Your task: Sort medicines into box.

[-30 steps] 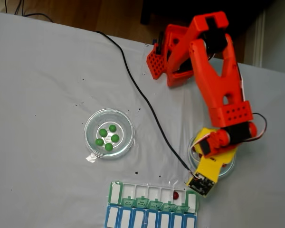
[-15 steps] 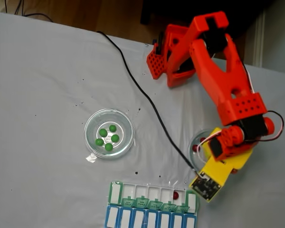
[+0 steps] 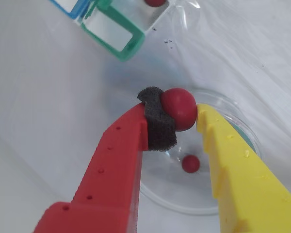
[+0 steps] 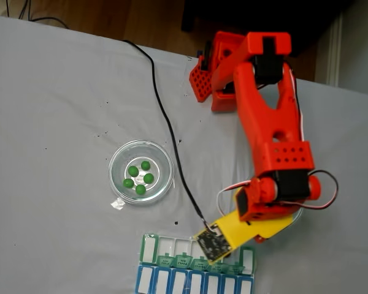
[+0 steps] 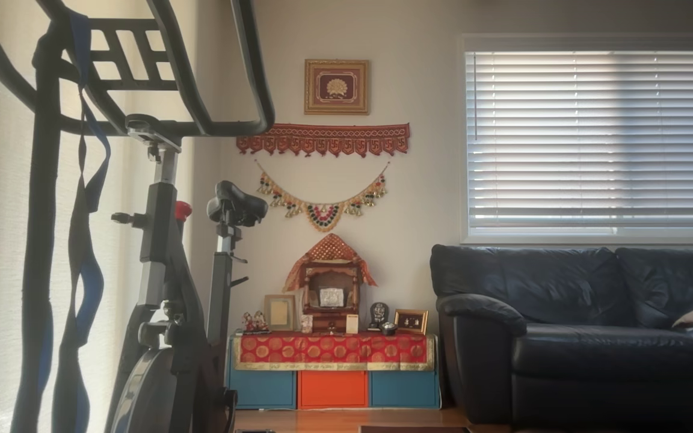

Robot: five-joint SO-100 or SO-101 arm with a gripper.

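While one red pill point(image 3: 190, 163) lies in its dish point(image 3: 242, 141), fingers point(image 3: 160, 128) pinch another point(image 3: 178, 108).

Open cloth between dish point(image 4: 141, 172) of green pills and box point(image 4: 172, 260); black cable point(image 4: 172, 144) crosses it; arm point(image 4: 267, 122) overhangs the box's right end

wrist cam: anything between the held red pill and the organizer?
No. In the wrist view, only bare white cloth separates the red pill in the gripper from the organizer.
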